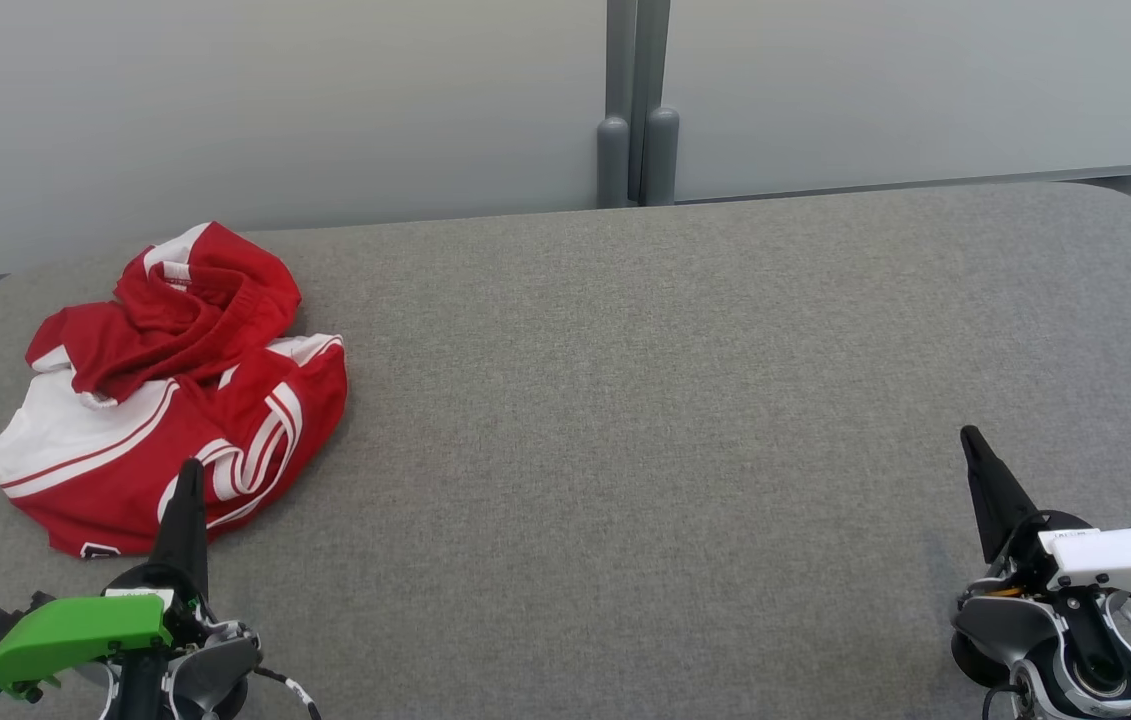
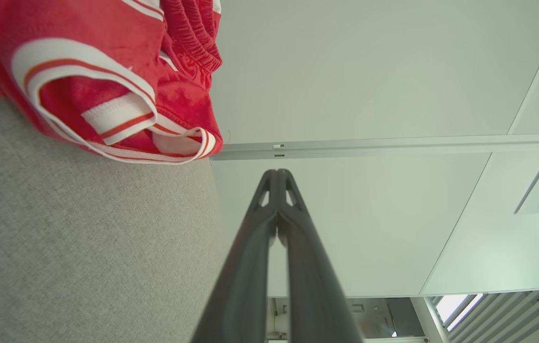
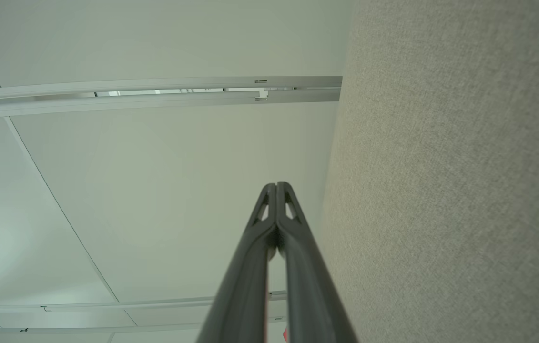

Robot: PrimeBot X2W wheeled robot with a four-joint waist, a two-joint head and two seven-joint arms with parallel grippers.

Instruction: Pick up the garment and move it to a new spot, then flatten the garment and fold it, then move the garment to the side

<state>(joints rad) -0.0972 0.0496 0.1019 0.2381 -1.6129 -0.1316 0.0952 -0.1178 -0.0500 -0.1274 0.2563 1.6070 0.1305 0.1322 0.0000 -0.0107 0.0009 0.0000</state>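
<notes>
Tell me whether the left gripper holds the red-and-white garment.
No, the left gripper is shut on nothing in the left wrist view, apart from the red-and-white garment.

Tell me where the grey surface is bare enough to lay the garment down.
Bare: the middle and right of the grey surface, from the crumpled garment across to the right gripper. Crowded: the left end, where the garment lies near the left gripper.

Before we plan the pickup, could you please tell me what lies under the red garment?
The garment lies crumpled on the grey fabric surface. Anything beneath its folds is covered, so I cannot tell.
</notes>
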